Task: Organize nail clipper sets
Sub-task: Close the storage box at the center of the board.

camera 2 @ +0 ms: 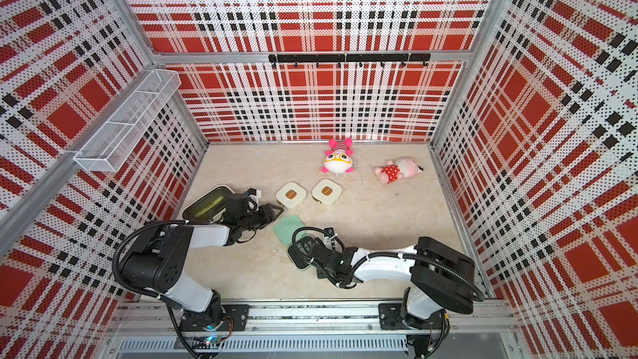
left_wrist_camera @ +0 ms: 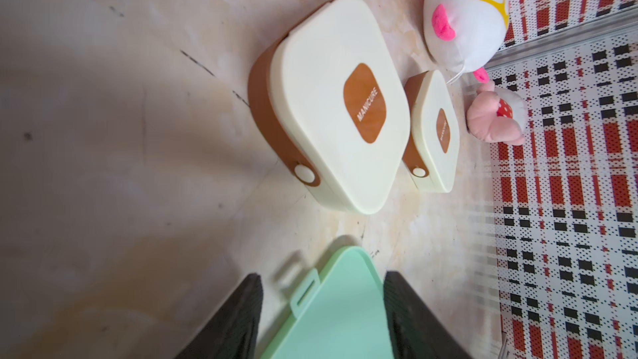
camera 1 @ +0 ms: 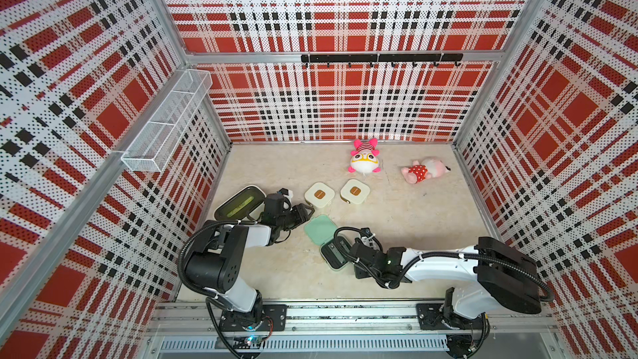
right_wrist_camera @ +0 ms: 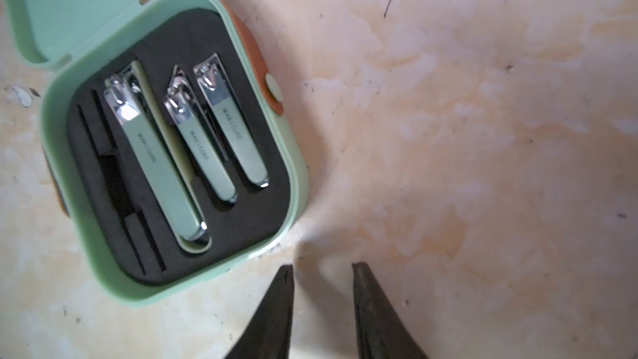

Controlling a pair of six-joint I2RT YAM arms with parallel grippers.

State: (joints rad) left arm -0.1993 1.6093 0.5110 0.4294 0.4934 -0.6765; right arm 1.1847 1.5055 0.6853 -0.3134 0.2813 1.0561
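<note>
in both top views your mint green case lies open, at 6 o'clock from the closed left cream case, which has the right cream case at its 3 o'clock. the left gripper sits at the lid's 10 o'clock. the right gripper is at the base's 3 o'clock edge.

left wrist view: your left jaws stand apart, straddling the mint lid. a gap shows beside one finger, so nothing is gripped.

right wrist view: your right jaws are slightly parted and hold nothing. they are over bare table, just beside the case. three clippers lie in its black insert.
</note>
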